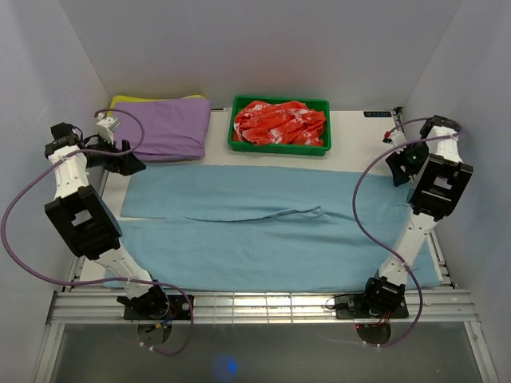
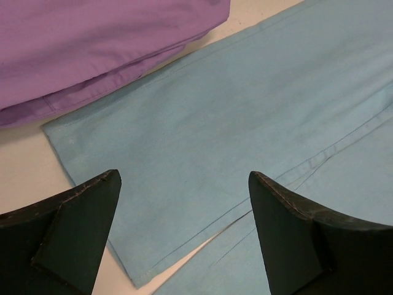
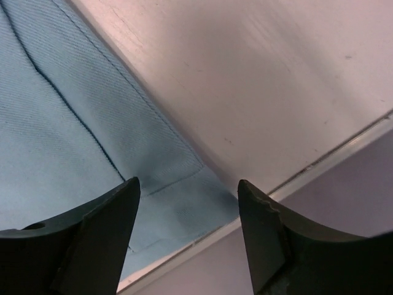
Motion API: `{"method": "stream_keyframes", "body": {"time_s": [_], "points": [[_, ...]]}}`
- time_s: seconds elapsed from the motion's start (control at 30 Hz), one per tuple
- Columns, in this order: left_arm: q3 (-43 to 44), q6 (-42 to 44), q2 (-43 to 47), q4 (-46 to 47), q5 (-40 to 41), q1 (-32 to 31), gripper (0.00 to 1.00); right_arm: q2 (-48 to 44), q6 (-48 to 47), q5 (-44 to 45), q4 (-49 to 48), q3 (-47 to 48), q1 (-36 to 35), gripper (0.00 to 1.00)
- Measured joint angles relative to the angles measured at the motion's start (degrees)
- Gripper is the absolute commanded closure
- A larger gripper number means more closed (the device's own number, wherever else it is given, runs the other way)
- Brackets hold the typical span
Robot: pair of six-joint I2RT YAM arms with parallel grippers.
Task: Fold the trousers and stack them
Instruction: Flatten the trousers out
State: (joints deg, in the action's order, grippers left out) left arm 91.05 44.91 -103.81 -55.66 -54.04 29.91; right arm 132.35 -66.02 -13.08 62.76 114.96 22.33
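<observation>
1. The table (image 1: 351,132) is white and carries everything.
2. The trousers (image 1: 263,231) lie flat and unfolded across its near half, legs pointing left.
3. A folded purple garment (image 1: 164,128) sits far left, just beyond the trousers.
4. A green bin (image 1: 279,149) at far centre holds red-and-white cloth (image 1: 279,122).
5. The left gripper (image 2: 184,178) hovers spread wide over the far leg's hem.
6. The right gripper (image 3: 188,184) is down, spread at the trousers' far right corner, beside the table's edge.
</observation>
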Motion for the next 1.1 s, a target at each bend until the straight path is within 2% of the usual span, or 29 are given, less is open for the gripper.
{"method": "stream_keyframes", "body": {"time_s": [0.17, 0.2, 0.27, 0.33, 0.37, 0.4, 0.43, 0.57, 0.8, 0.93, 1.1], "points": [[1.66, 0.09, -0.09, 0.02, -0.83, 0.2, 0.07, 1.53, -0.92, 0.68, -0.72, -1.38, -0.11, 0.35], [2.12, 0.09, -0.26, 0.02, -0.87, 0.26, 0.08, 1.53, -1.05, 0.7, -0.74, -1.42, -0.11, 0.39], [3.3, 0.07, -0.9, 0.02, -0.96, 0.35, 0.1, 1.53, -1.66, 0.72, -0.9, -1.51, -0.11, 0.52], [4.46, 0.04, -1.92, 0.2, -1.03, 0.37, 0.12, 1.53, -1.99, 0.52, -0.68, -1.51, -0.11, 0.61], [4.94, 0.04, -2.49, 0.28, -1.05, 0.37, 0.16, 1.53, -2.08, 0.46, -0.37, -1.51, -0.13, 0.8], [5.38, 0.04, -3.08, 0.35, -1.03, 0.37, 0.16, 1.53, -2.36, 0.26, 0.13, -1.51, -0.17, 0.9], [5.75, 0.02, -3.74, 0.37, -1.01, 0.37, 0.16, 1.53, -2.34, 0.0, 0.79, -1.51, -0.22, 0.92], [8.0, 1.51, -6.58, 0.39, -0.28, 0.37, 0.15, 0.35, -2.99, -0.61, 0.22, -3.13, -0.22, 0.92], [11.91, 3.98, -13.25, 3.06, 3.58, 0.39, 0.25, -8.11, -4.28, -1.2, -3.06, -12.37, -0.57, 0.92], [10.91, -0.13, -16.98, 9.9, 5.92, 0.35, 0.27, -10.62, -4.55, -1.25, -3.56, -13.73, -1.31, 0.92], [5.49, -7.74, -18.69, 20.31, 8.46, 0.22, 0.27, -10.82, -4.57, -0.76, -4.37, -14.51, -2.12, 0.92]]}}
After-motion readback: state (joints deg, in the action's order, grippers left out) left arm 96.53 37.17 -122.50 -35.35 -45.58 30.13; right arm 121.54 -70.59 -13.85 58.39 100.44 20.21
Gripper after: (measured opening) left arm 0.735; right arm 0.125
